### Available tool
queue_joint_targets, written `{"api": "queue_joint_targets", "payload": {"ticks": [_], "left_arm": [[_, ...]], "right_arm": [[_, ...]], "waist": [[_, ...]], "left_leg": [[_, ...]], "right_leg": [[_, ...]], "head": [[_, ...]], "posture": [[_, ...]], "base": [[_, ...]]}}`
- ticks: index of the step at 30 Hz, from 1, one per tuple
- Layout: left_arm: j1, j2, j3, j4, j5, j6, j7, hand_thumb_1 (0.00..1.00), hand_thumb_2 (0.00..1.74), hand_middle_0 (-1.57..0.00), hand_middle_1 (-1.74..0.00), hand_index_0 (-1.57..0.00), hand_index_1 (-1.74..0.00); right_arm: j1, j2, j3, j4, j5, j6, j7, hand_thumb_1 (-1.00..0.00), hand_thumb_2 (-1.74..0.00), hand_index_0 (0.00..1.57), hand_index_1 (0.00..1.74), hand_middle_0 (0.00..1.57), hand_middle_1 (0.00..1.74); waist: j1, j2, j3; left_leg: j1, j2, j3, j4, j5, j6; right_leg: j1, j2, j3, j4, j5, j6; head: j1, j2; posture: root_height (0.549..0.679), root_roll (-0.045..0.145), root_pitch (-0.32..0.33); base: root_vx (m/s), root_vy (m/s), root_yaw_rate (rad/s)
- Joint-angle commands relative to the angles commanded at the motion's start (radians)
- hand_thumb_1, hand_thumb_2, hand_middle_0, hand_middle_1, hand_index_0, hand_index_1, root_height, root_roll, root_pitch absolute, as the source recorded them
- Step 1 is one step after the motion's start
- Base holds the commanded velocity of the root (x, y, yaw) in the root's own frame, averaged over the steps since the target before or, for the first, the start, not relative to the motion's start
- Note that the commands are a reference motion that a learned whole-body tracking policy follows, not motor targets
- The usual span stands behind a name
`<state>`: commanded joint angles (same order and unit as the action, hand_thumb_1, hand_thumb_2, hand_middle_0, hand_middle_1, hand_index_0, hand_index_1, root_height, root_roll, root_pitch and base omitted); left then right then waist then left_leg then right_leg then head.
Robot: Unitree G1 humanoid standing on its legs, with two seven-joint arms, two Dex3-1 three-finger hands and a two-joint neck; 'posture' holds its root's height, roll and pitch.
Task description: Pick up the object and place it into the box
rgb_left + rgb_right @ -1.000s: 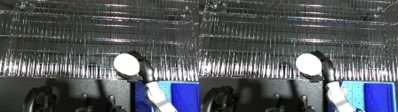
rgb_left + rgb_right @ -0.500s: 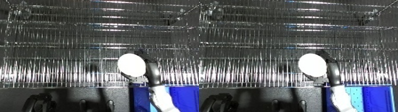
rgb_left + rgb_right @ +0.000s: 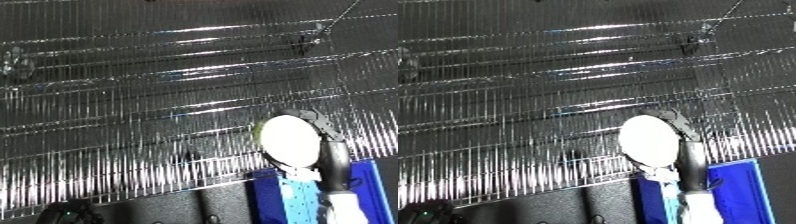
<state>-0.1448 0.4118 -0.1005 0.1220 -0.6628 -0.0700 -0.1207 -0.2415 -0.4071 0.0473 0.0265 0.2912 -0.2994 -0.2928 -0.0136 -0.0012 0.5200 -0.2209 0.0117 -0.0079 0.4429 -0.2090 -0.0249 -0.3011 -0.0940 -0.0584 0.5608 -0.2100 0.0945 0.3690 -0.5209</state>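
The right hand (image 3: 322, 145), black and raised on its white and silver forearm, has its fingers curled round a pale, smooth, egg-shaped object (image 3: 290, 140) and holds it up in front of the silver wire-mesh rack (image 3: 160, 100) that fills the space behind and above the hand. Directly below the hand lies the blue plastic bin (image 3: 366, 187) — only its far end and some of its floor show. To finish well, the hand should, I judge, draw away from the mesh, sink straight down until the object sits low over the blue floor, and only then let its fingers uncurl; a release from this height could bounce the object out or against the wires. The thumb's hold is covered by the object itself — where exactly it presses cannot be told. The bin's near rim is cut off at the frame edge, the object's make is unclear, and the left hand barely shows at the bottom-left corner.
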Motion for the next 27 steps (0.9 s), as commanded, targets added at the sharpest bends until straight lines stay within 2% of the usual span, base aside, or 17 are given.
{"api": "queue_joint_targets", "payload": {"ticks": [3, 7, 13, 18, 22, 27], "left_arm": [[0.007, 0.000, 0.010, 0.002, 0.002, 0.001, -0.007, 1.00, 1.74, -1.57, -1.74, -1.57, -1.74], [0.019, -0.003, 0.015, 0.002, -0.004, 0.002, -0.011, 1.00, 1.74, -1.57, -1.74, -1.57, -1.74], [0.034, -0.014, 0.001, 0.015, -0.033, -0.021, -0.003, 1.00, 1.74, -1.57, -1.74, -1.57, -1.74], [0.047, -0.037, -0.015, 0.038, -0.059, -0.052, -0.007, 1.00, 1.74, -1.57, -1.74, -1.57, -1.74], [0.044, -0.050, -0.030, 0.063, -0.074, -0.077, -0.012, 1.00, 1.74, -1.57, -1.74, -1.57, -1.74], [0.022, -0.067, -0.054, 0.088, -0.081, -0.097, -0.003, 1.00, 1.74, -1.57, -1.74, -1.57, -1.74]], "right_arm": [[0.028, 0.006, -0.009, -0.005, 0.008, -0.014, -0.016, -0.60, -1.04, 0.94, 1.04, 0.94, 1.04], [0.067, 0.006, -0.022, -0.004, 0.024, -0.034, -0.036, -0.60, -1.04, 0.94, 1.04, 0.94, 1.04], [0.110, -0.017, -0.058, 0.019, 0.056, -0.047, -0.054, -0.60, -1.04, 0.94, 1.04, 0.94, 1.04], [0.145, -0.051, -0.106, 0.049, 0.094, -0.054, -0.059, -0.60, -1.04, 0.94, 1.04, 0.94, 1.04], [0.166, -0.071, -0.139, 0.081, 0.123, -0.068, -0.060, -0.60, -1.04, 0.94, 1.04, 0.94, 1.04], [0.175, -0.088, -0.163, 0.126, 0.161, -0.077, -0.069, -0.60, -1.04, 0.94, 1.04, 0.94, 1.04]], "waist": [[-0.016, 0.002, -0.002], [-0.040, 0.011, -0.013], [-0.088, 0.036, -0.025], [-0.129, 0.068, -0.032], [-0.157, 0.090, -0.035], [-0.186, 0.110, -0.038]], "left_leg": [[0.022, 0.008, 0.012, -0.009, -0.001, -0.0028], [0.043, 0.018, 0.032, -0.022, 0.000, -0.0080], [0.075, 0.028, 0.065, -0.045, 0.003, -0.0198], [0.102, 0.029, 0.090, -0.075, 0.013, -0.0296], [0.116, 0.029, 0.103, -0.102, 0.023, -0.0363], [0.127, 0.025, 0.117, -0.129, 0.034, -0.0405]], "right_leg": [[0.022, 0.0006, 0.007, -0.016, 0.000, -0.0015], [0.043, 0.0015, 0.019, -0.039, 0.001, -0.0058], [0.061, -0.0011, 0.041, -0.072, 0.007, -0.0124], [0.067, -0.0046, 0.057, -0.094, 0.007, -0.0146], [0.066, -0.0045, 0.066, -0.104, 0.006, -0.0134], [0.058, -0.0032, 0.074, -0.115, 0.010, -0.0102]], "head": [[0.037, 0.011], [0.101, 0.028], [0.226, 0.044], [0.310, 0.065], [0.374, 0.082], [0.454, 0.102]], "posture": [[0.662, 0.038, -0.008], [0.665, 0.042, -0.010], [0.668, 0.055, -0.011], [0.669, 0.066, -0.007], [0.670, 0.070, -0.001], [0.670, 0.074, 0.009]], "base": [[-0.042, -0.027, -0.268], [-0.049, 0.004, -0.252], [-0.037, 0.080, -0.240], [-0.018, 0.116, -0.193], [-0.023, 0.084, -0.134], [-0.041, 0.054, -0.079]]}}
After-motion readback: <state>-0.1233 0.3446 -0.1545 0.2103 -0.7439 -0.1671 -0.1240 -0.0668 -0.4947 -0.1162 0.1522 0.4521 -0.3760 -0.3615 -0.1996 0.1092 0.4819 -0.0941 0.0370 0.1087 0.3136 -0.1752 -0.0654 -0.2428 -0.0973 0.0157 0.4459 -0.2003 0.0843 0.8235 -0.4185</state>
